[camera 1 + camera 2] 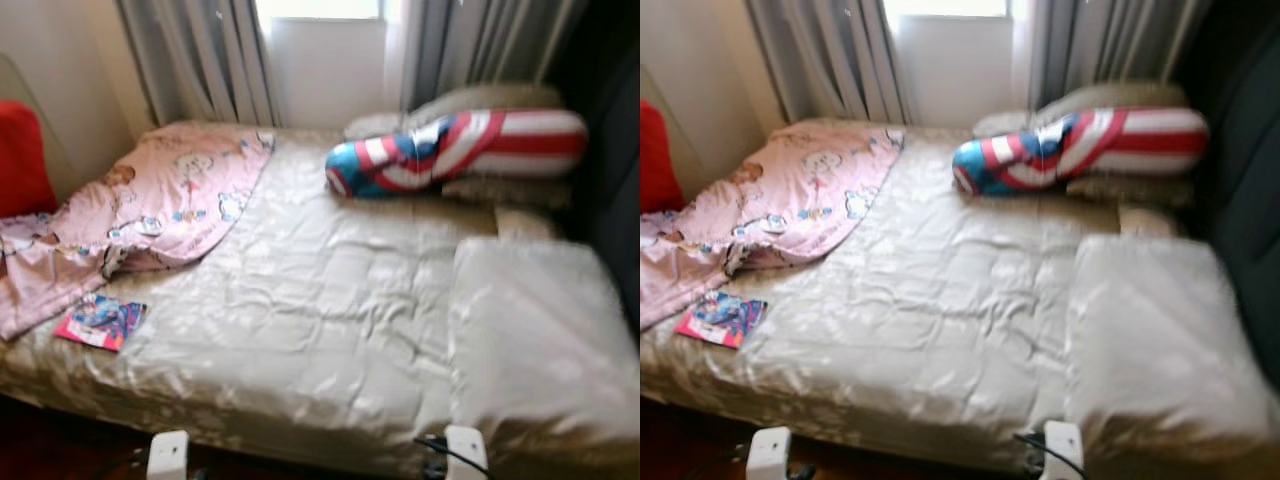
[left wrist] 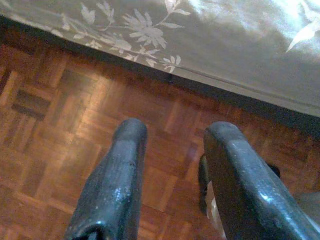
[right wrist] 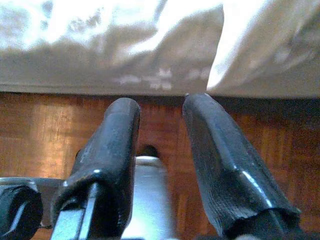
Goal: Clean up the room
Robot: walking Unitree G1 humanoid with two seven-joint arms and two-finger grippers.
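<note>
A bed with a cream satin quilt point(image 1: 320, 300) lies before me. On its left side a pink cartoon-print blanket point(image 1: 150, 205) is crumpled up. A colourful thin book point(image 1: 100, 322) lies near the left front edge. A red, white and blue bolster pillow point(image 1: 460, 150) rests at the head. Both arms hang low by the bed's front. My left gripper point(image 2: 175, 132) is open over the parquet floor point(image 2: 60, 130), with nothing between its fingers. My right gripper point(image 3: 161, 107) is also open and holds nothing, facing the bed's side.
A white pillow point(image 1: 535, 330) lies on the bed's right front corner, and a cream pillow point(image 1: 480, 100) sits behind the bolster. A red cushion point(image 1: 22, 160) stands at the far left. Grey curtains point(image 1: 210, 60) and a window are behind the bed.
</note>
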